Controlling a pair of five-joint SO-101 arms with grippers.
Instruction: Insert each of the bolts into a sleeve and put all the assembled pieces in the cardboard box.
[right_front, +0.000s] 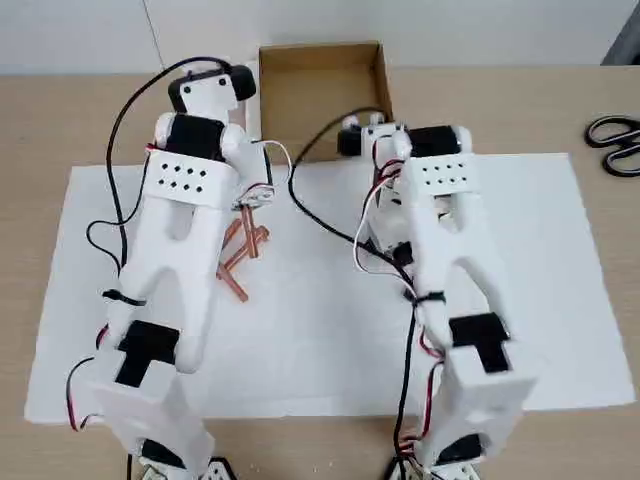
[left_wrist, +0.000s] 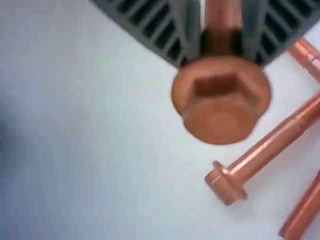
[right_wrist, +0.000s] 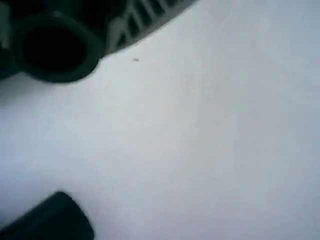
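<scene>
In the high view, the left arm stands over the left half of a white paper sheet (right_front: 520, 300) that covers most of the table (right_front: 40, 120). Its claw (right_front: 255, 195) hangs just left of the frame's centre, above a small heap of loose bolts (right_front: 240, 255). The left wrist view shows this left claw (left_wrist: 220, 47) closed narrowly on the shank of a copper bolt (left_wrist: 220, 100). The dark ribbed fingers (left_wrist: 150, 30) press it from both sides, and its hexagonal flanged head faces the camera. Beneath it, one loose bolt (left_wrist: 265, 145) lies flat on the paper, with parts of two more (left_wrist: 300, 215) nearby.

The right arm stands right of centre in the high view, with its wrist near the upper middle of the sheet, just below the cardboard box (right_front: 320, 85). The box sits open at the top centre of the frame, touching the sheet's far edge. In the right wrist view, the right claw (right_wrist: 60, 35) appears to hold a dark sleeve (right_wrist: 55, 50) against a ribbed finger (right_wrist: 135, 20), the tube's open mouth towards the camera. A second sleeve (right_wrist: 50, 217) lies on the paper, well apart from the held one.

A pair of scissors (right_front: 615, 140) rests on the bare table at the upper right of the high view.
</scene>
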